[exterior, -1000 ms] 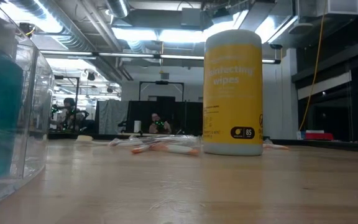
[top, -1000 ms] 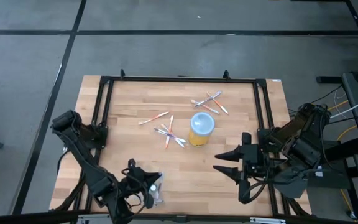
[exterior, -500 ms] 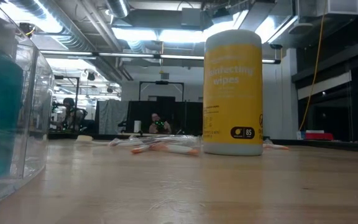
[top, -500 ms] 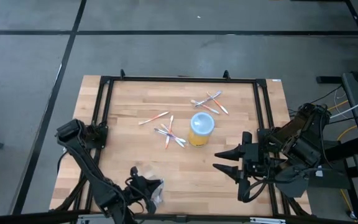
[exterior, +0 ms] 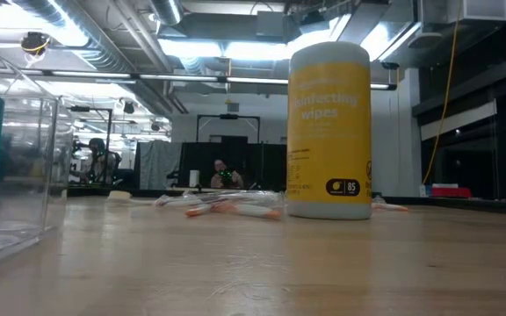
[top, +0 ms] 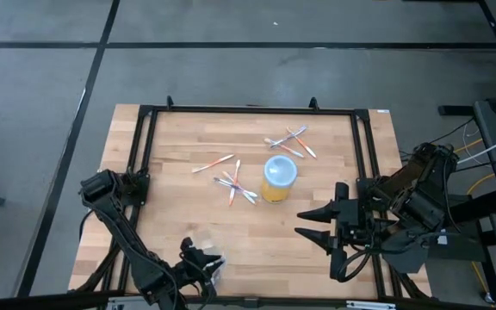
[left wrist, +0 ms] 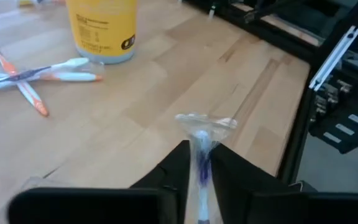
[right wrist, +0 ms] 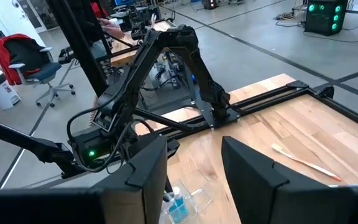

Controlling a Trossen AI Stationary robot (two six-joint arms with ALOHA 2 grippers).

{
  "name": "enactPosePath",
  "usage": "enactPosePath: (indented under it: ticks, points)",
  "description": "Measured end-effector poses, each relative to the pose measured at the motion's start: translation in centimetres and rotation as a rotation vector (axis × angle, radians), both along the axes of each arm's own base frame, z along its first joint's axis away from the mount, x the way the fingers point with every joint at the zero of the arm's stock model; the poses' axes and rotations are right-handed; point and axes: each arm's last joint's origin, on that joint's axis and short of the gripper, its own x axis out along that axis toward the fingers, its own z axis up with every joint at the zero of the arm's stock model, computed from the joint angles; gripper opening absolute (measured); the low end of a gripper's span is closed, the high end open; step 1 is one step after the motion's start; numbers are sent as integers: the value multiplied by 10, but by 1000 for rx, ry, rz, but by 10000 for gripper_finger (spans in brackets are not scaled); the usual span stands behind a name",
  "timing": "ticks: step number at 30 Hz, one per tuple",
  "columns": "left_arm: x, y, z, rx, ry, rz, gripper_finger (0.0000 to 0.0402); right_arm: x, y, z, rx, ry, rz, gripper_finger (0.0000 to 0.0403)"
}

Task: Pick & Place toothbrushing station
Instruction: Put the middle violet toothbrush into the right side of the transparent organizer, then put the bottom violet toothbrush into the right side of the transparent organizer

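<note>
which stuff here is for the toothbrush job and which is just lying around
For the job:
- toothbrushes
- clear pouch, pinched by the left gripper
- yellow wipes tub

Just about:
- black frame
- right gripper, idle
- red chair

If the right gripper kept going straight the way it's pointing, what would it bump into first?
Probably the clear box with the teal bottle, standing by the left gripper near the table's front edge. The right gripper points across the bare table toward it. Depth is hard to judge, so it might pass just above.
</note>
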Motion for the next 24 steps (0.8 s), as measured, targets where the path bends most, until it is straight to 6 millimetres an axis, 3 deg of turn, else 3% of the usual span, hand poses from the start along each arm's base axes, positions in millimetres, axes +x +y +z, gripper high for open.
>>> enactPosePath:
  ticks: [9,14,20,24]
  points:
    - [-4,5,17,-5,-28,-7,170,1,1,1,16,-10,8,155]
    - [-6,5,22,6,-38,-14,203,-1,3,2,20,-11,17,155]
    - [-14,12,76,164,-227,24,199,-2,4,2,19,-13,25,155]
    - [-11,35,112,286,-178,-4,185,-3,4,2,15,-12,25,155]
